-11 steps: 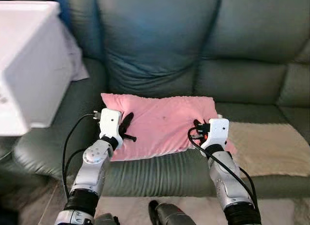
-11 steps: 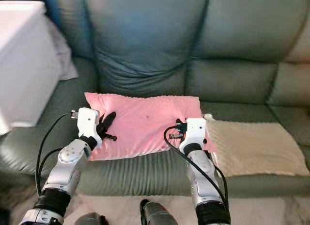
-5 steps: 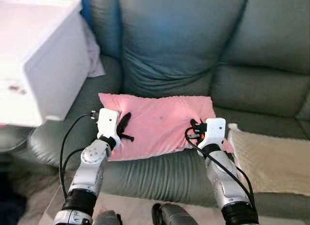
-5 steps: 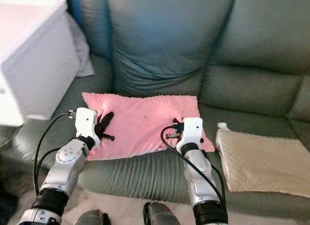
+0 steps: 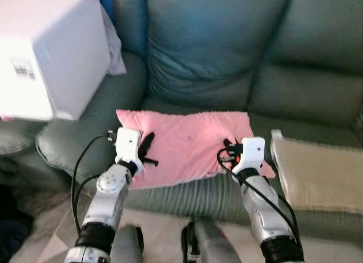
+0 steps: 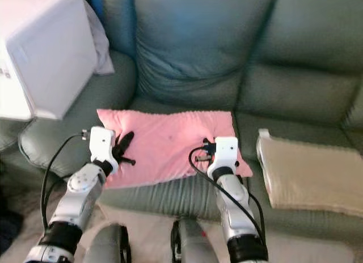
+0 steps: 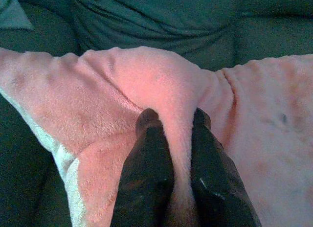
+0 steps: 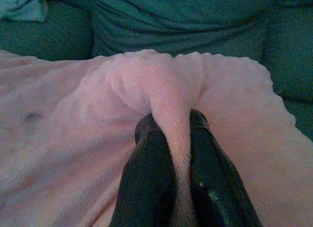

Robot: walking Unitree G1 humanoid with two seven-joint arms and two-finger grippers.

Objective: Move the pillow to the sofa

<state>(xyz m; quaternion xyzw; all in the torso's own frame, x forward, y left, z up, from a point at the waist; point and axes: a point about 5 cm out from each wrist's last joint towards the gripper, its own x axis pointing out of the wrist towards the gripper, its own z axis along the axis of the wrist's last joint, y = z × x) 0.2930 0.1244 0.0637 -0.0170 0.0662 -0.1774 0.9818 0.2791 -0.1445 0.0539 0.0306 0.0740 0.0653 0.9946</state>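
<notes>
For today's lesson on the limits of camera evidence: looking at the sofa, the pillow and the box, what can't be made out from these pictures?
- Pillow underside: turned away from the cameras in the eye views.
- White box: cut off by the top and left edges; its label is too small to read.
- Beige cloth: cut off by the right edge.
- Left gripper and right gripper: the pinched pillow fold hides the inner faces of the fingers in the wrist views.

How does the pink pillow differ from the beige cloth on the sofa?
The pillow is pink and plump; the cloth is beige and lies flat. The pillow is pinched at both ends by the left tool and right tool; the cloth lies untouched, to the pillow's right. Only the cloth rests on the sofa seat.
</notes>
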